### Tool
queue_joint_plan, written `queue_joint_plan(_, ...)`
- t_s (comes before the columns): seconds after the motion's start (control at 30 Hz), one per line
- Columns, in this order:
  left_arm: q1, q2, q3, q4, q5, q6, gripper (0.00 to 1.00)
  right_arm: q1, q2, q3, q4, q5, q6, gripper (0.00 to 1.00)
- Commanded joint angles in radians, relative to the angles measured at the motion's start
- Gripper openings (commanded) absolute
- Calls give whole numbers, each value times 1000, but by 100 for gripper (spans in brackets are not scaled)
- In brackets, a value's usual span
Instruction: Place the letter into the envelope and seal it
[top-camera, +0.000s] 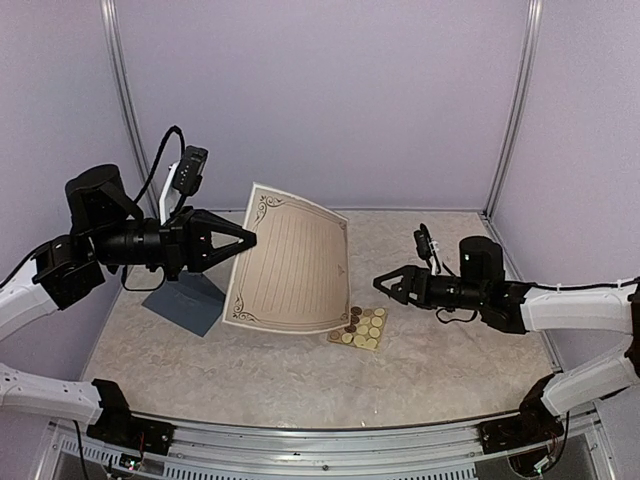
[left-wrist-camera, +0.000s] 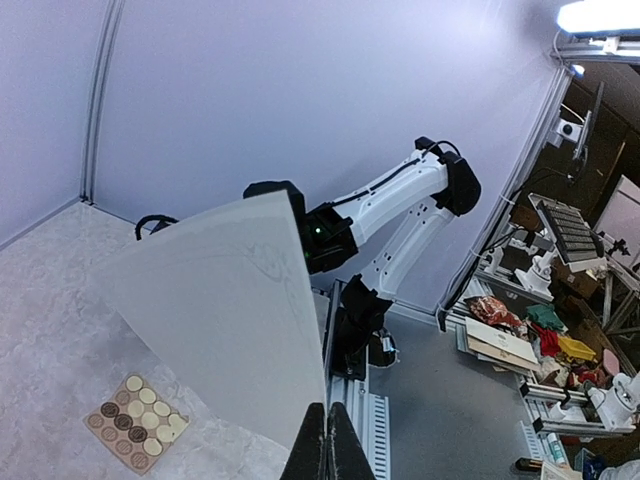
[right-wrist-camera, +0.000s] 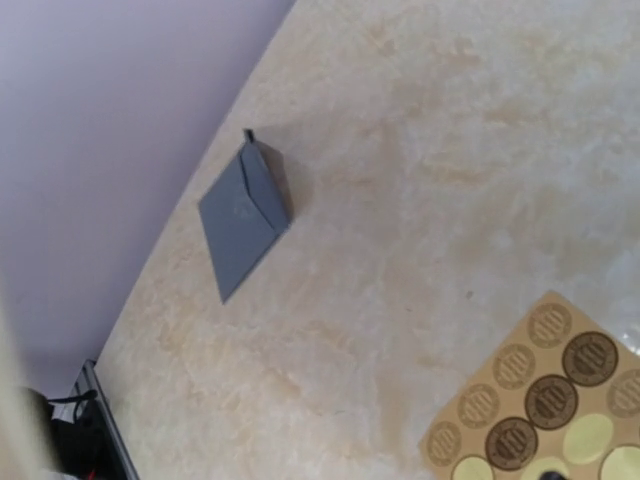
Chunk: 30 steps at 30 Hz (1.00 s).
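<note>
The letter (top-camera: 290, 265) hangs tilted over the worktop (top-camera: 440, 370), with the left tool (top-camera: 245, 238) clamped on its side edge. Thin, light, limp paper: probably creases easily, so support the free edge. Right tool (top-camera: 387, 285): empty, jaws apart. The envelope (top-camera: 185, 302) lies below the left tool

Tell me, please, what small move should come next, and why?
Probably bring the open right gripper onto the letter's free right edge, to fold it. The left gripper alone pinches its left edge, holding it unfolded above the table, and the envelope looks smaller than it.
</note>
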Motion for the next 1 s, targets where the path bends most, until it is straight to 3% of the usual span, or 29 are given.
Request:
queue_joint_plan(0.0, -19, 11, 44, 12, 50, 11, 0, 5, 104, 28, 117, -62, 29, 90)
queue_joint_plan(0.3, -19, 3, 35, 23, 0, 10, 0, 95, 250, 125, 289, -299, 17, 89)
queue_joint_plan(0.53, 41, -25, -32, 1, -167, -18, 0, 98, 146, 63, 354, -376, 33, 91)
queue_joint_plan(0.97, 67, -9, -85, 40, -207, -59, 0, 105, 47, 34, 345, -386, 50, 94)
